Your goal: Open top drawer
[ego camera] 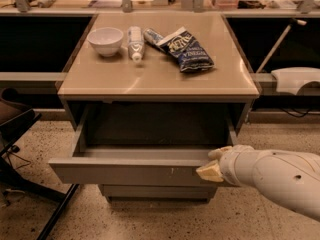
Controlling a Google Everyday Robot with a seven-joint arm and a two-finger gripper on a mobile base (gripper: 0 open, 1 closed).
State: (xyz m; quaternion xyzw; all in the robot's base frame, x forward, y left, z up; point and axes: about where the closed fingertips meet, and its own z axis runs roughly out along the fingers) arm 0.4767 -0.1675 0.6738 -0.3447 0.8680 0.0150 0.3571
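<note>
The top drawer (125, 173) is a wide grey handleless drawer under the beige cabinet top (160, 76). It stands pulled well out, and its shallow grey interior shows. Small white scratches mark its front right of centre. My gripper (214, 164) is at the drawer's right front corner, with cream fingers (210, 172) at the top edge of the front panel. The white arm (272, 179) comes in from the lower right. A slimmer grey drawer front (157, 192) sits shut below.
On the cabinet top lie a white bowl (105, 40), a white bottle on its side (135, 42) and a blue chip bag (186, 50). A dark chair (15, 134) stands at the left. A white object (296, 79) rests on the rail at the right. The floor is speckled.
</note>
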